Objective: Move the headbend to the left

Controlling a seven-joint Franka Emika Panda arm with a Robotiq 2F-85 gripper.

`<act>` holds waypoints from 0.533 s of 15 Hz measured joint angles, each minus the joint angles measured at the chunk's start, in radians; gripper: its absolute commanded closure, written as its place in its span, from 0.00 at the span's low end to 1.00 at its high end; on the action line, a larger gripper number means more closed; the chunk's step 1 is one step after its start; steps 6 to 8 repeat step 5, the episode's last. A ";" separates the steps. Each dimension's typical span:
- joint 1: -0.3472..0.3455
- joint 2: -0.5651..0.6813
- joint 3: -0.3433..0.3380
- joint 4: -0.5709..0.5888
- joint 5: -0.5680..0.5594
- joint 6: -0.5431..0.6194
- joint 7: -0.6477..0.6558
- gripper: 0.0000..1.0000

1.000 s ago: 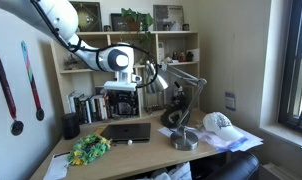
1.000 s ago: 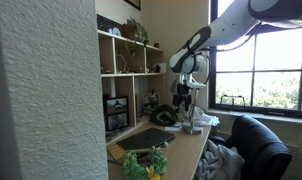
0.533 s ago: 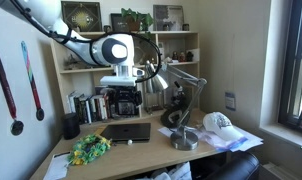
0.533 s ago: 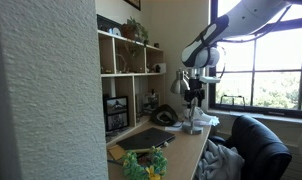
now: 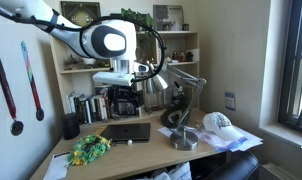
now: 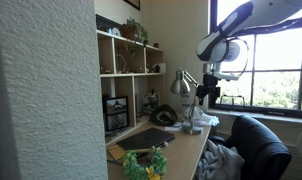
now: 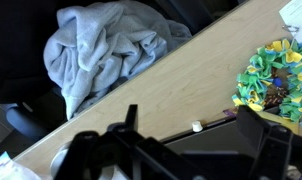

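While the gripper [image 5: 124, 102] is hanging high above the desk [image 5: 161, 152], well apart from everything on it, the headbend [image 5: 91, 149] is lying near a front corner of the desk, at the end away from the cap [image 5: 219, 123]. It is showing as a bushy, floppy clump of green and yellow leaf-like pieces. In the wrist view the headbend [image 7: 276, 80] is also showing some darker bits among the leaves, and the picture's right edge is cutting it off.

The desk's front edge is running a little way off from the clump in both exterior views. The headbend is lying right up against the near corner of the dark pad [image 5: 126, 131], which is sitting further back and toward the middle. The lamp [image 5: 183, 138] and the cap are standing well apart from it, at the far end. In the wrist view a broad strip of bare wood is stretching from the clump along the edge, and past that edge a grey cloth [image 7: 111, 45] is lying bunched.

Seen from the exterior view facing the shelves, its long axis is running roughly along the front edge, rising slightly toward the pad; I cannot tell any end as a front.

In the wrist view the fingers [image 7: 266, 145] are standing wide apart, holding nothing.
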 measured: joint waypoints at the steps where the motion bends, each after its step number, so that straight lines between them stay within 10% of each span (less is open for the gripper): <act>1: -0.001 -0.013 -0.003 -0.011 0.003 0.001 0.004 0.00; 8: -0.001 -0.022 -0.003 -0.020 0.004 0.002 0.014 0.00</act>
